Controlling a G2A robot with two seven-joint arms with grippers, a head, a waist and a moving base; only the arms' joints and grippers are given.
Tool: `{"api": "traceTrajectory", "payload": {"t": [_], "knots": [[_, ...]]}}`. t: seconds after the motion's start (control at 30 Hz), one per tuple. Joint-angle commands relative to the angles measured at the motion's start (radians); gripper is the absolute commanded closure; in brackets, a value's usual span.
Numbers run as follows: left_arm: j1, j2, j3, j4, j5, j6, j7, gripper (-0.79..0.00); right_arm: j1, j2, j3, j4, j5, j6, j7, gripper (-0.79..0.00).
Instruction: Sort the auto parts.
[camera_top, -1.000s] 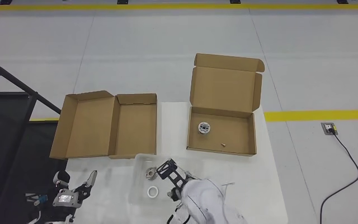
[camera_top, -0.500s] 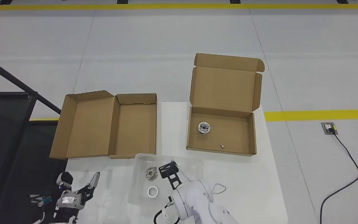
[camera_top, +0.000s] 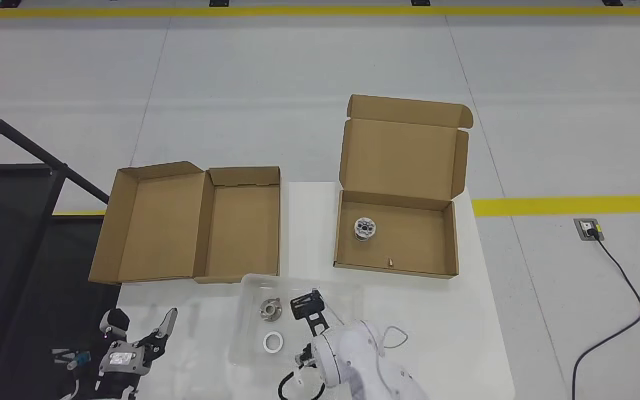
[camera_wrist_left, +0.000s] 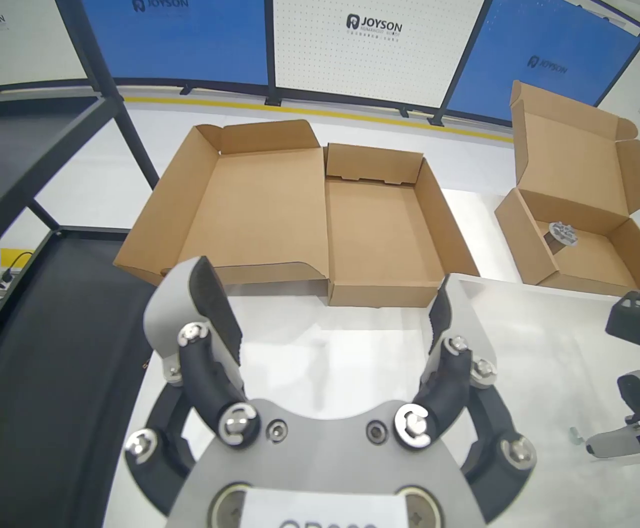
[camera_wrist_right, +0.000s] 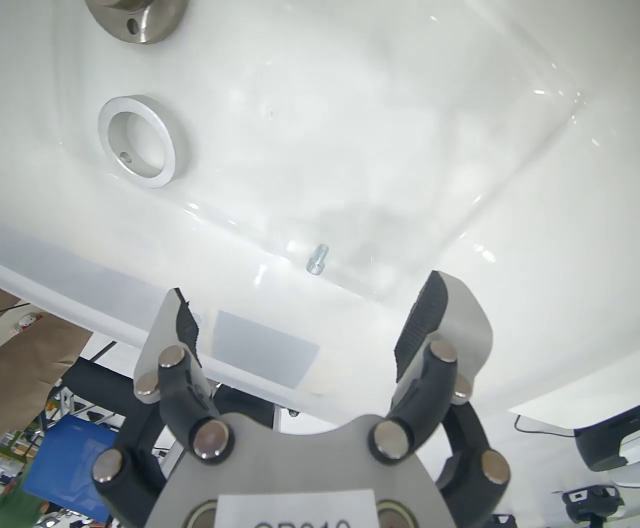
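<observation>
Altogether two boxes (camera_top: 240, 230); one bin (camera_top: 245, 330) holding three: ring (camera_wrist_right: 137, 141), flange (camera_wrist_right: 137, 20), bolt (camera_wrist_right: 317, 259).

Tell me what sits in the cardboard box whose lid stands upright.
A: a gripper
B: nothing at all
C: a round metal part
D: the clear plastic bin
C: the top view shows a round metal part lying on the floor of the box, close to one side wall, and no gripper or bin is inside it.
</observation>
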Motion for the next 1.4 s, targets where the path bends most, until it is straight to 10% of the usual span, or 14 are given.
{"api": "traceTrajectory", "payload": {"t": [0.0, 1.37], "knots": [[0.0, 0.0, 0.0, 0.0, 0.0, 0.0, 0.0, -0.785, 0.001, -0.004, 0.006, 0.012, 0.011, 0.011, -0.002, -0.369], [0.0, 0.0, 0.0, 0.0, 0.0, 0.0, 0.0, -0.785, 0.061, -0.106, 0.094, 0.29, 0.086, 0.094, -0.085, -0.206]]}}
